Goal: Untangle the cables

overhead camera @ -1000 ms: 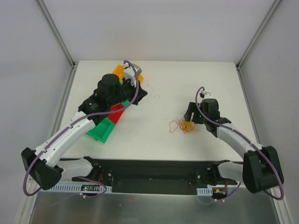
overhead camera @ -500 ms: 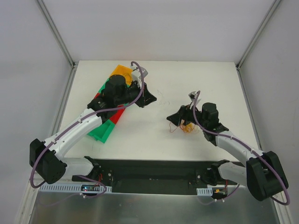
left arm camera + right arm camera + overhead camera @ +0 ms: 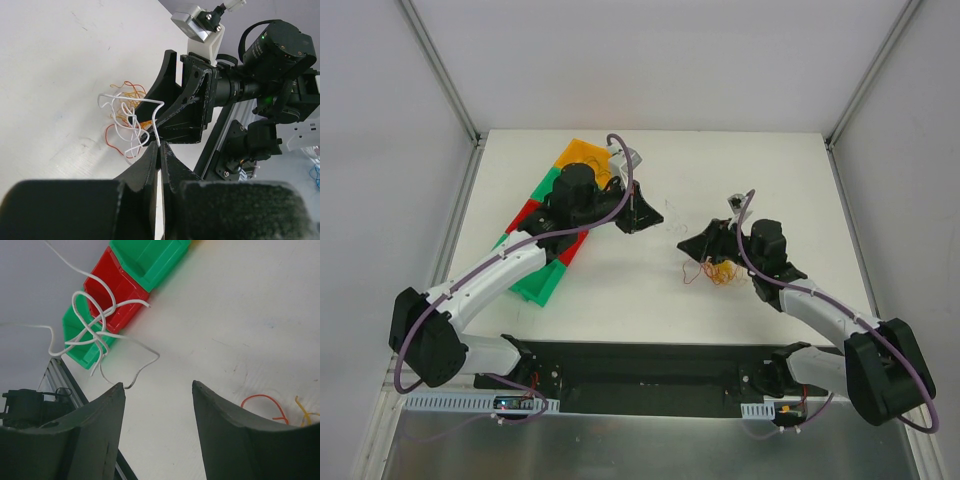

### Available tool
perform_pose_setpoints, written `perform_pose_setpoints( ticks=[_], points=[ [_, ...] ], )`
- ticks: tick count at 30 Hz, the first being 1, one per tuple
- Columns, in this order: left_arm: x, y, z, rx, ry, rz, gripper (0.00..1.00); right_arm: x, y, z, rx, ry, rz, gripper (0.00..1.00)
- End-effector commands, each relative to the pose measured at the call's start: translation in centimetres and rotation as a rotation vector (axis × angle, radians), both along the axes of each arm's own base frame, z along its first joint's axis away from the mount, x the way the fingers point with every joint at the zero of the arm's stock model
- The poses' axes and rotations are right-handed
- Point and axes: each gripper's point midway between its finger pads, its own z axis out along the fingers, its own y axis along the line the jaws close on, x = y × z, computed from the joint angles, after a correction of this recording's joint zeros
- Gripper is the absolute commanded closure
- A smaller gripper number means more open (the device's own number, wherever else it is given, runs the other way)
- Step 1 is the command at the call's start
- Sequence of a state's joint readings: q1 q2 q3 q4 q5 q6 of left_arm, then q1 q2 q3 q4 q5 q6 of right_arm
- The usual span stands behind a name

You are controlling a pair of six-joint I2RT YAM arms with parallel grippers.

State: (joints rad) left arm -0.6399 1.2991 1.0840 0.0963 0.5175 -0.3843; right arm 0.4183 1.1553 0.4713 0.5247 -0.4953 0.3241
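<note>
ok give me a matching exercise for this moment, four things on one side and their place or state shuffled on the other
Things
A. left gripper
B. right gripper
C. clump of thin red and orange-yellow wires
D. orange plastic bin

Places or states
1. at the far end of the bin row
2. open
3. shut on a thin white wire
4. lying on the white table, close to the right gripper

Pairs: A-3, B-2, C-4, D-1

table (image 3: 770, 170): white | walls (image 3: 650, 60): plain grey | corner posts (image 3: 439, 68): metal | light: even
</note>
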Motion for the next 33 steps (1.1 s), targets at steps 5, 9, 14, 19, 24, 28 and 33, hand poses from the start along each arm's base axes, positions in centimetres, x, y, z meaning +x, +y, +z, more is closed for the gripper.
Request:
perform_pose_setpoints(
  ticks=[5,9,14,19,24,28,33],
  points=[
    [-0.2,-1.0,1.0,-0.081,0.004,-0.053,1.00,1.5,0.2,3.7,0.064,-0.067,-0.063,0.42],
    [-0.3,-1.2,0.9,-0.090,0.008,-0.062,1.00,2.3,0.6,3.4,0.050,-0.050,-0.072,0.43],
    [-0.7,-1.5,0.8,-0.116,0.025,-0.083,1.00,3.6,1.4,2.5,0.016,-0.030,-0.093,0.50],
    [-0.8,-1.3,1.1,-0.122,0.018,-0.078,1.00,4.9,0.0,-0.7,-0.164,-0.010,-0.217,0.71],
    [-1.2,-1.4,1.9,-0.137,0.008,-0.101,1.00,6.2,-3.2,-2.6,-0.287,-0.021,-0.390,0.89],
    [-0.8,-0.2,2.8,-0.096,-0.047,-0.044,1.00,6.2,-8.8,-4.5,-0.475,0.018,-0.618,0.89],
    [-1.0,1.1,4.7,-0.112,-0.101,-0.011,1.00,5.4,-13.1,-4.4,-0.576,0.007,-0.778,0.84]
  ],
)
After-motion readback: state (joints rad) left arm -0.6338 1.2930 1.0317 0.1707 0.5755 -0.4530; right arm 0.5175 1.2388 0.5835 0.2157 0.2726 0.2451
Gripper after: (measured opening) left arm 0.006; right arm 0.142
